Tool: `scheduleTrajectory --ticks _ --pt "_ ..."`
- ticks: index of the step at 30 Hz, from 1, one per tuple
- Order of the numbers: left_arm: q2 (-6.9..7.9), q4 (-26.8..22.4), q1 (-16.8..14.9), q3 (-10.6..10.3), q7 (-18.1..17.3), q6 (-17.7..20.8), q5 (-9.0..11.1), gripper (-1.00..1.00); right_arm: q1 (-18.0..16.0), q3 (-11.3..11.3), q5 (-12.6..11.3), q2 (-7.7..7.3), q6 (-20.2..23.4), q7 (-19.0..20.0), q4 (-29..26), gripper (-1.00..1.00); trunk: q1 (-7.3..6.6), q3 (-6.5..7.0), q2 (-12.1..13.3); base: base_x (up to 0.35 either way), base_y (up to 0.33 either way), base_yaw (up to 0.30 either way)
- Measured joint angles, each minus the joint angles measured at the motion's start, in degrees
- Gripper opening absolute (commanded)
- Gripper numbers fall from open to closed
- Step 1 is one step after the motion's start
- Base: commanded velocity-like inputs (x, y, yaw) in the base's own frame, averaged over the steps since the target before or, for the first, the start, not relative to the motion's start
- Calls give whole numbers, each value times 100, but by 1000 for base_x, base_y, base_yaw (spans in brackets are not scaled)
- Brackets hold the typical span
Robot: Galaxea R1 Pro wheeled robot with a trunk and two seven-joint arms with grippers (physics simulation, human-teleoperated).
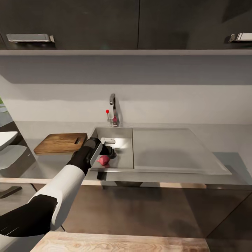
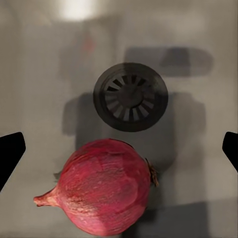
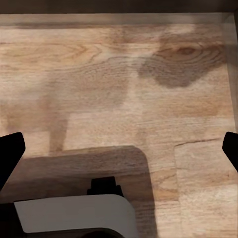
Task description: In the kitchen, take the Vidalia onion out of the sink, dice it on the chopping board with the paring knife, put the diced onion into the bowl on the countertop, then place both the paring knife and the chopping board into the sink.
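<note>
Vidalia onion lies on the sink floor beside the drain, between the left gripper's spread fingers, untouched.

The left arm is seen in the head view as a thick rounded limb clad in alternating smooth shells: black at the upper part, glossy white along the forearm, and black again at the wrist, where a light grey panel is set into the side. The left claw is shown in its wrist view as two flat black fingertips with angled ends. The right claw is given the same two black tips in its wrist view, beside a white rounded body panel with a small black block on top.
</note>
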Motion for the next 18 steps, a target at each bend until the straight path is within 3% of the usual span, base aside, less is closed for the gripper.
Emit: scheduleTrajectory --ticks 18 --pt "9 109 1 10 0 -9 0 100 0 0 0 2 4 -7 0 100 0 -91 0 0 0 0"
